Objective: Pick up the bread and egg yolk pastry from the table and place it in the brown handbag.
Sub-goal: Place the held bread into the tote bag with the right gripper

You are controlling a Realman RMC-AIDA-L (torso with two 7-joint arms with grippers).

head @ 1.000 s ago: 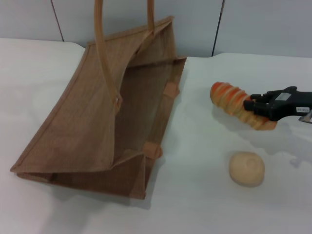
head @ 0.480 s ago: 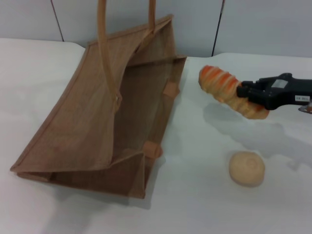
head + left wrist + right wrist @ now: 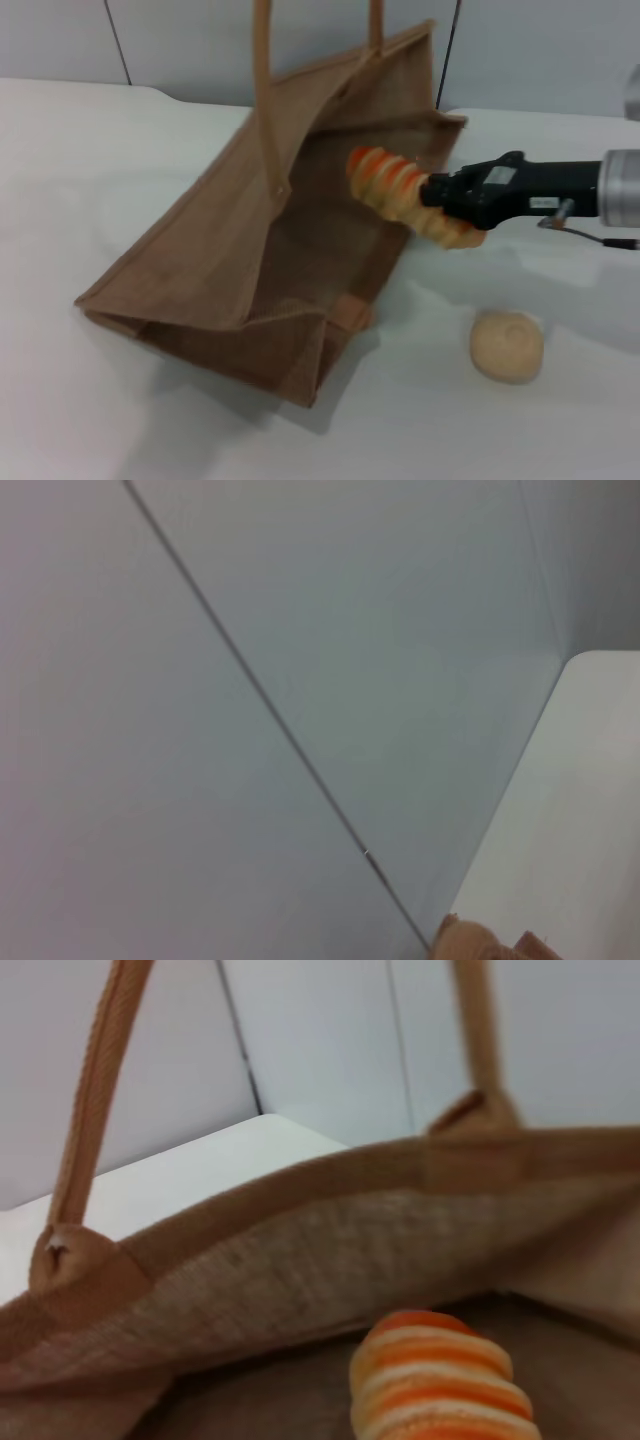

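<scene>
Over the right rim of the large brown woven jute handbag (image 3: pixel 250 250), the right hand (image 3: pixel 447 203) grips the long orange-and-cream striped bread (image 3: pixel 400 192), its free end pointing into the opening, while the round beige pastry (image 3: pixel 507 345) sits nearer the front edge of the white surface (image 3: pixel 560 420).

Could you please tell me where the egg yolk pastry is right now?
In the head view, the egg yolk pastry sits on the table on the robot's right, beside the brown handbag.

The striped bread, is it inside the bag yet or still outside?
Partly in: the bread hangs over the open brown handbag, its tip past the rim, held by the right gripper. Not released.
</scene>
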